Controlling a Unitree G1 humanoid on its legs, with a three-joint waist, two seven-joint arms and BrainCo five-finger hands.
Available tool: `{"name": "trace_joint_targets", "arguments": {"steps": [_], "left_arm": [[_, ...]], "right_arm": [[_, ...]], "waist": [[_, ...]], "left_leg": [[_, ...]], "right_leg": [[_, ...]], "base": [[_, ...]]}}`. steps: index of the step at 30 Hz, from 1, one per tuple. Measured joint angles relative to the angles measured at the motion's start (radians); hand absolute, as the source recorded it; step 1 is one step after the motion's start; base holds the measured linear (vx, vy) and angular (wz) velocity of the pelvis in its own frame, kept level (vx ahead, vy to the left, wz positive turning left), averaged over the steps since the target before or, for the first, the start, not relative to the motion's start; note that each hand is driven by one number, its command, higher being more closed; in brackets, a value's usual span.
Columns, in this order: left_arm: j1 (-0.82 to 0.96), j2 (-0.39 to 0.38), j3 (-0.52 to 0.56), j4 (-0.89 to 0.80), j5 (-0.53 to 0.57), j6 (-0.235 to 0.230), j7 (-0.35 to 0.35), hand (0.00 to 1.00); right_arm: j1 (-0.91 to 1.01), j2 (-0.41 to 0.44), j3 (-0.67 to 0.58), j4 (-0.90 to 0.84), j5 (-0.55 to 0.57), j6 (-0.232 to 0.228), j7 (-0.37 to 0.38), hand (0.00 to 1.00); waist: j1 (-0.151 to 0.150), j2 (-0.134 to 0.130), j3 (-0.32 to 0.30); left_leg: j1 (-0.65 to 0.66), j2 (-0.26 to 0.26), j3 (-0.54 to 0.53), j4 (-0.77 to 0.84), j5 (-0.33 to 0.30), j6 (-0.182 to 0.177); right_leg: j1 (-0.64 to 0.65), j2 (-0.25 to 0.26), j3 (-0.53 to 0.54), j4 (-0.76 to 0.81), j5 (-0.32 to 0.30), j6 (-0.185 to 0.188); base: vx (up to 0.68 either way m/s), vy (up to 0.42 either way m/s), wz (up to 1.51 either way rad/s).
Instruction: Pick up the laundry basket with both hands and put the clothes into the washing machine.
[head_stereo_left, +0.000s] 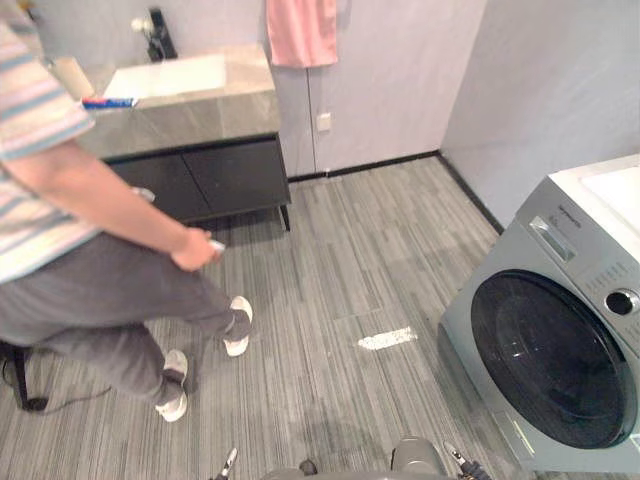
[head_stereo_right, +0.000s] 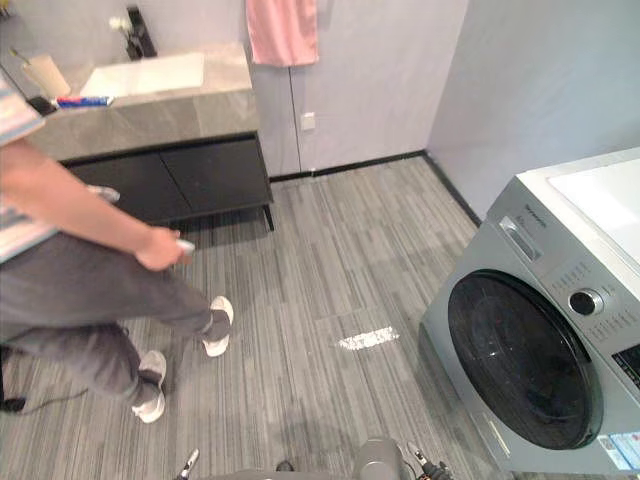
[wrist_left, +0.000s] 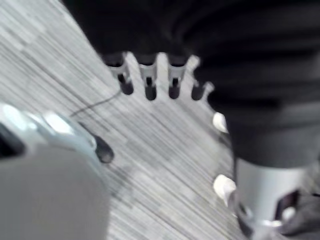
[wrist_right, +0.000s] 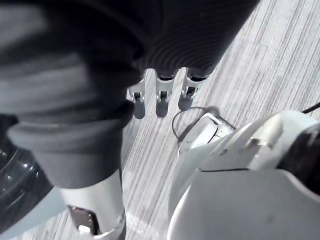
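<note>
In the left eye view, a washing machine (head_stereo_left: 560, 330) is seen on the right, near, standing on the grey striped floor (head_stereo_left: 340, 250). Its round dark door (head_stereo_left: 552, 360) is shut and faces left into the room. A person (head_stereo_left: 90, 250) in a striped shirt and grey trousers is placed on the left, one hand (head_stereo_left: 195, 250) held out over the floor with something small and pale in it; what it is cannot be told. White shoes (head_stereo_left: 238, 325) are worn. At the far left a stone-topped table (head_stereo_left: 190, 118) is set against the wall, with a white basin (head_stereo_left: 170, 75), a dark tap (head_stereo_left: 160, 35) and a blue and red tube (head_stereo_left: 108, 102) on it. A pink towel (head_stereo_left: 300, 30) is hung on the far wall, just right of the table. A white mark (head_stereo_left: 385, 340) lies on the floor between the person and the washing machine.

In the right eye view, a dial (head_stereo_right: 585, 302) is shown above the door on the machine's front panel.

In the left wrist view, the left hand (wrist_left: 149, 82) is hung above the floor, fingers straight and slightly spread, with nothing held.

In the right wrist view, the right hand (wrist_right: 161, 97) is likewise hung above the floor, fingers straight, side by side and empty.
</note>
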Motion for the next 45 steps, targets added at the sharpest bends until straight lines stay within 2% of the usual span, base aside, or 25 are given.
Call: {"name": "trace_joint_targets", "arguments": {"steps": [1,2,4,5,8,10,13,15,17,19,20,21,23,26,28,29,30,32,33,34,35,36,37,39,45], "left_arm": [[-0.007,0.013,0.027,0.001,0.015,0.003,-0.004,0.00],[-0.015,0.022,0.048,0.013,0.026,0.006,-0.004,0.00],[-0.053,-0.012,0.077,0.029,0.051,0.022,-0.014,0.00],[-0.055,-0.015,0.076,0.029,0.054,0.022,-0.017,0.00],[-0.064,-0.009,0.064,0.027,0.059,0.023,-0.020,0.00],[-0.054,-0.001,0.070,-0.005,0.056,0.023,-0.020,0.00],[-0.027,-0.006,0.088,-0.044,0.055,0.022,-0.019,0.00],[-0.013,-0.014,0.103,-0.054,0.037,0.021,-0.019,0.00],[-0.021,-0.018,0.107,-0.062,0.036,0.018,-0.020,0.00],[-0.021,-0.019,0.109,-0.059,0.036,0.014,-0.019,0.00],[-0.015,-0.025,0.116,-0.056,0.037,0.013,-0.019,0.00],[-0.006,-0.030,0.121,-0.040,0.038,0.013,-0.019,0.00],[0.004,-0.034,0.153,-0.030,0.038,0.010,-0.018,0.00],[0.007,-0.026,0.189,-0.007,0.039,0.017,-0.019,0.00],[0.008,-0.016,0.169,-0.001,0.041,0.018,-0.020,0.00],[0.006,-0.003,0.130,-0.002,0.042,0.021,-0.021,0.00],[0.005,0.005,0.110,-0.002,0.046,0.021,-0.021,0.00],[-0.001,0.034,0.040,-0.001,0.060,0.020,-0.021,0.00],[-0.011,0.041,0.020,0.000,0.062,0.021,-0.021,0.00],[-0.024,0.038,0.019,-0.001,0.072,0.020,-0.021,0.00],[-0.028,0.037,0.019,-0.002,0.076,0.020,-0.021,0.00],[-0.041,0.040,0.014,-0.003,0.079,0.018,-0.021,0.00],[-0.041,0.043,0.008,-0.004,0.080,0.016,-0.021,0.00],[-0.038,0.060,-0.014,-0.006,0.101,0.003,-0.019,0.00],[-0.053,0.026,-0.087,0.013,0.146,0.000,-0.029,0.00]], "right_arm": [[0.006,0.012,-0.012,0.013,0.000,-0.001,0.000,0.00],[0.007,0.019,-0.033,0.031,0.000,0.001,0.000,0.00],[0.017,0.017,-0.116,0.068,0.002,0.014,-0.004,0.00],[0.022,0.015,-0.116,0.068,0.001,0.014,-0.003,0.00],[0.012,0.010,-0.107,0.064,0.011,0.010,0.000,0.00],[0.009,0.023,-0.100,0.041,0.030,0.002,0.002,0.00],[0.024,0.027,-0.083,0.012,0.039,-0.004,-0.001,0.00],[0.021,0.023,-0.044,-0.026,0.040,-0.014,-0.001,0.00],[-0.006,0.024,-0.029,-0.023,0.037,-0.012,0.001,0.00],[-0.021,0.033,-0.032,-0.017,0.033,-0.007,0.002,0.00],[-0.022,0.034,-0.043,-0.020,0.021,-0.007,0.004,0.00],[-0.017,0.028,-0.074,-0.013,0.009,-0.006,0.004,0.00],[-0.032,0.037,-0.074,0.013,-0.004,-0.001,0.004,0.00],[-0.043,0.049,-0.072,0.028,-0.023,0.006,0.013,0.00],[-0.041,0.041,-0.060,0.029,-0.038,0.007,0.024,0.00],[-0.038,0.039,-0.051,0.028,-0.067,0.008,0.030,0.00],[-0.035,0.038,-0.043,0.028,-0.080,0.008,0.031,0.00],[-0.023,0.031,-0.021,0.023,-0.103,0.008,0.032,0.00],[-0.019,0.023,-0.021,0.024,-0.120,0.009,0.031,0.00],[-0.017,0.022,-0.026,0.023,-0.120,0.009,0.029,0.00],[-0.017,0.022,-0.027,0.023,-0.120,0.009,0.027,0.00],[-0.013,0.021,-0.025,0.028,-0.123,0.012,0.026,0.00],[-0.009,0.022,-0.024,0.031,-0.127,0.015,0.026,0.00],[0.009,0.026,-0.028,0.074,-0.144,0.018,0.031,0.00],[0.019,-0.020,-0.035,0.097,-0.158,0.022,0.031,0.00]], "waist": [[-0.003,-0.024,-0.005],[-0.010,-0.026,0.000],[-0.011,0.011,-0.012],[-0.011,0.020,-0.017],[-0.013,0.014,-0.029],[-0.004,0.000,-0.026],[0.019,0.003,-0.012],[0.026,0.002,-0.009],[0.029,0.001,-0.008],[0.035,-0.003,-0.007],[0.043,-0.001,-0.007],[0.055,0.007,-0.008],[0.060,-0.030,-0.017],[0.057,-0.059,-0.024],[0.074,-0.062,-0.026],[0.072,-0.059,-0.023],[0.071,-0.057,-0.017],[0.063,-0.065,-0.013],[0.063,-0.065,-0.015],[0.061,-0.063,-0.014],[0.059,-0.063,-0.015],[0.051,-0.065,-0.021],[0.047,-0.069,-0.028],[0.052,-0.099,-0.052],[0.041,-0.019,-0.105]], "left_leg": [[-0.017,0.005,-0.032,-0.004,0.003,-0.028],[-0.014,0.007,-0.054,-0.013,0.006,-0.040],[0.029,0.079,-0.104,-0.067,0.037,-0.093],[0.036,0.092,-0.107,-0.069,0.038,-0.097],[-0.005,0.120,-0.097,0.028,0.025,-0.124],[-0.187,0.145,-0.085,0.423,-0.024,-0.138],[-0.325,0.197,-0.078,0.804,0.022,-0.128],[-0.391,0.187,0.017,0.980,-0.048,-0.060],[-0.449,0.141,0.117,0.875,-0.100,-0.051],[-0.447,0.103,0.175,0.654,-0.093,-0.047],[-0.427,0.076,0.197,0.432,-0.069,-0.063],[-0.388,0.062,0.194,0.287,0.049,-0.038],[-0.373,0.009,0.200,0.282,0.038,0.018],[-0.315,-0.048,0.217,0.241,0.010,0.061],[-0.219,-0.072,0.231,0.177,-0.001,0.076],[-0.177,-0.080,0.228,0.164,-0.008,0.086],[-0.154,-0.085,0.222,0.157,-0.014,0.087],[-0.080,-0.095,0.201,0.133,-0.026,0.077],[-0.049,-0.096,0.198,0.113,-0.026,0.077],[-0.028,-0.094,0.183,0.101,-0.026,0.077],[-0.022,-0.091,0.175,0.099,-0.027,0.076],[-0.023,-0.086,0.152,0.097,-0.031,0.069],[-0.027,-0.087,0.144,0.094,-0.032,0.067],[-0.022,-0.099,0.126,0.092,-0.042,0.049],[-0.009,-0.017,0.076,0.042,-0.033,-0.010]], "right_leg": [[0.023,0.005,0.014,-0.139,0.068,0.030],[0.040,0.007,-0.004,-0.145,0.110,0.049],[0.057,0.054,-0.098,-0.067,0.028,0.006],[0.057,0.063,-0.112,-0.052,0.010,-0.003],[0.093,0.092,-0.150,-0.065,-0.037,-0.032],[0.142,0.116,-0.167,-0.099,-0.041,-0.049],[0.220,0.154,-0.157,-0.098,-0.057,-0.082],[0.297,0.143,-0.130,-0.136,-0.069,-0.088],[0.320,0.112,-0.118,-0.163,-0.072,-0.071],[0.336,0.087,-0.117,-0.184,-0.072,-0.055],[0.352,0.073,-0.114,-0.202,-0.080,-0.036],[0.373,0.070,-0.095,-0.226,-0.094,-0.018],[0.382,0.034,-0.077,-0.220,-0.108,-0.031],[0.306,-0.019,0.000,-0.004,-0.089,-0.002],[0.196,-0.032,0.060,0.298,-0.017,0.083],[0.118,-0.025,0.076,0.497,0.031,0.159],[0.086,-0.026,0.075,0.578,0.035,0.166],[0.008,-0.060,-0.030,0.701,-0.006,0.114],[-0.008,-0.097,-0.103,0.651,-0.040,0.074],[-0.017,-0.111,-0.145,0.536,-0.057,0.066],[-0.019,-0.106,-0.148,0.456,-0.057,0.065],[0.001,-0.073,-0.125,0.206,-0.043,0.071],[0.014,-0.056,-0.111,0.090,-0.011,0.067],[0.042,-0.042,-0.094,-0.100,0.172,0.036],[0.120,0.050,-0.160,-0.266,0.195,0.010]], "base": [[0.06,-0.271,0.61],[0.12,-0.305,0.89],[0.21,-0.350,0.86],[0.16,-0.269,0.48],[0.16,-0.252,0.37],[0.11,-0.196,0.20],[0.17,-0.109,-0.24],[0.20,0.040,-0.36],[0.24,0.115,-0.17],[0.26,0.139,-0.10],[0.32,0.225,-0.19],[0.39,0.294,-0.23],[0.33,0.245,-0.15],[0.35,0.256,0.07],[0.32,0.224,-0.14],[0.21,0.110,0.00],[0.32,0.108,0.22],[0.27,0.057,0.29],[0.18,0.016,0.30],[0.17,0.000,0.32],[0.21,-0.073,0.45],[0.18,-0.103,0.43],[0.18,-0.128,0.47],[0.17,-0.181,0.24],[0.22,-0.203,0.10]]}}
